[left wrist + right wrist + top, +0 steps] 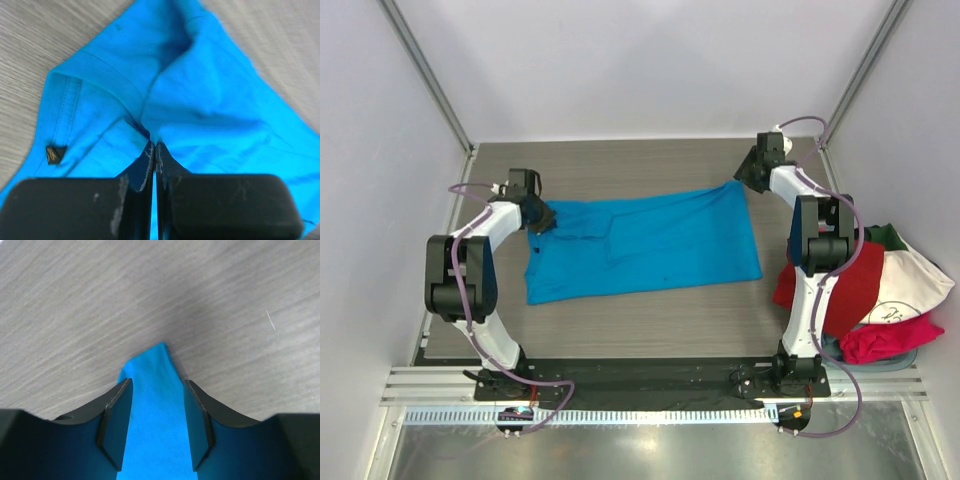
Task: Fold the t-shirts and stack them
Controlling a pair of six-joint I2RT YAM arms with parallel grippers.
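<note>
t-shirt (650, 245) blue, pinched in left hand (154, 147); right hand (157, 387) parted astride corner.

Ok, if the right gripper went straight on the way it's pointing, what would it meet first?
A corner of the blue t-shirt already lies inside the open right gripper. Past the corner's tip is only bare table, which it would probably touch first, though the angle and depth are unclear.

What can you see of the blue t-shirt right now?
The blue t-shirt is soft cloth, spread mostly flat on the table, partly folded over itself. A dark label shows near a stitched hem. The left gripper pinches its far-left edge; the right gripper, open, straddles its far-right corner.
</note>
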